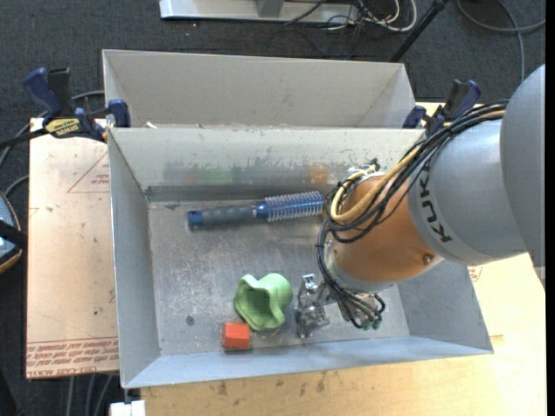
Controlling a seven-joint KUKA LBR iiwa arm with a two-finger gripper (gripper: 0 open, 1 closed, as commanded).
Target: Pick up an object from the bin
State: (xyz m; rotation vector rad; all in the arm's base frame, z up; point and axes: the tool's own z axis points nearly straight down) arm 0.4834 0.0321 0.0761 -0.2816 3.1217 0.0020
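My gripper (308, 306) hangs low near the bin's front wall, just right of a crumpled pale green cup-like thing (263, 300). Its metal fingers point down toward the floor beside that green thing, and nothing shows between them. A small orange-red block (236, 336) lies at the front, left of and below the green thing. A blue hairbrush (258, 209) with a dark blue handle and lighter bristled head lies across the back of the bin floor, well away from the fingers.
The arm with its orange cover and looped cables comes in from the right and hides the bin's right half. The left part of the floor is bare metal.
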